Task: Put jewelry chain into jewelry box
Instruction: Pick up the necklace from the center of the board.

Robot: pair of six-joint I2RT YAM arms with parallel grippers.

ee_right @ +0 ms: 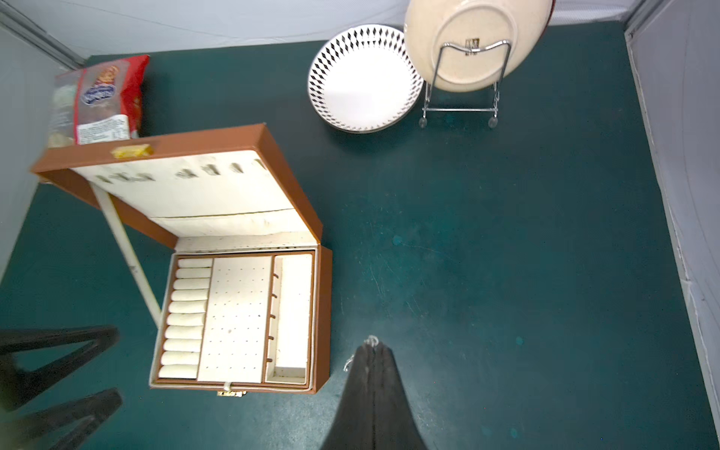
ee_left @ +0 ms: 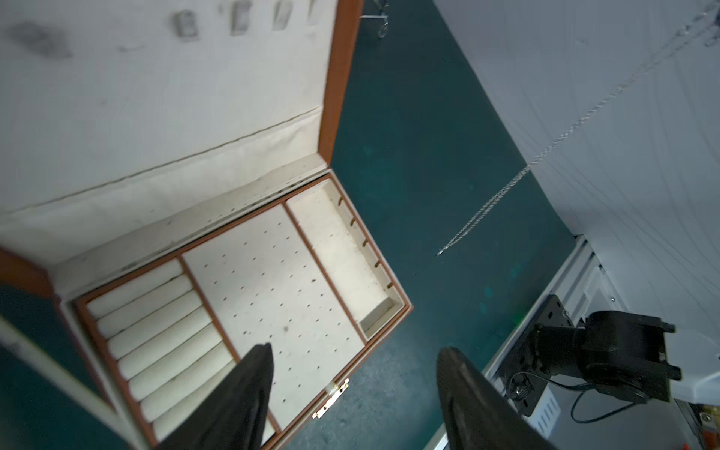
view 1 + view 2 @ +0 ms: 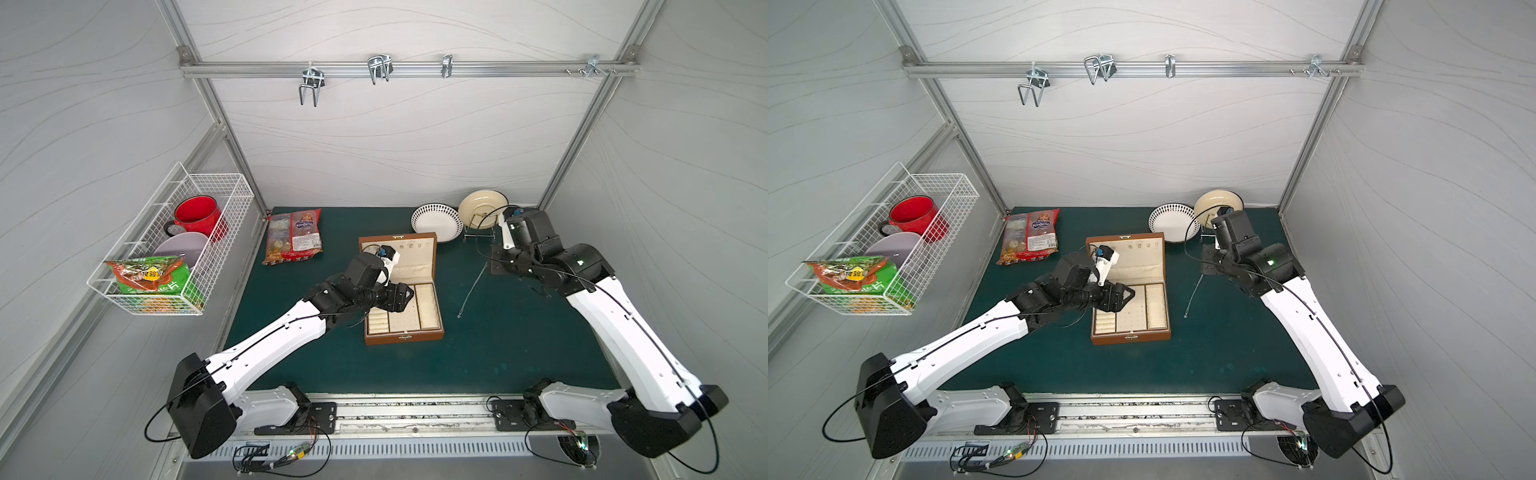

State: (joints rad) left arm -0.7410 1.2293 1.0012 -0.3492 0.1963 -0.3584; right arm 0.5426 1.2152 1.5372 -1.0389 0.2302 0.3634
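Note:
The brown jewelry box [image 3: 401,336] [image 3: 1129,337] stands open mid-mat, its lid upright and its cream tray [image 2: 272,272] showing. My left gripper [image 2: 354,350] [image 3: 409,293] hovers over the tray's front part, open, with nothing between its fingers. Right of the box, my right gripper [image 1: 372,348] [image 3: 492,265] is shut on the top end of the jewelry chain [image 3: 473,290] [image 3: 1192,297]. The thin silvery chain [image 2: 506,187] hangs slanting down, its lower end near the mat beside the box. A small loop of it [image 1: 373,340] shows at the shut fingertips.
A snack bag [image 3: 295,241] lies behind and left of the box. A patterned bowl [image 3: 436,222] and a cream plate on a wire rack [image 3: 482,208] stand at the back right, close behind the right arm. A wire basket [image 3: 166,249] hangs on the left wall.

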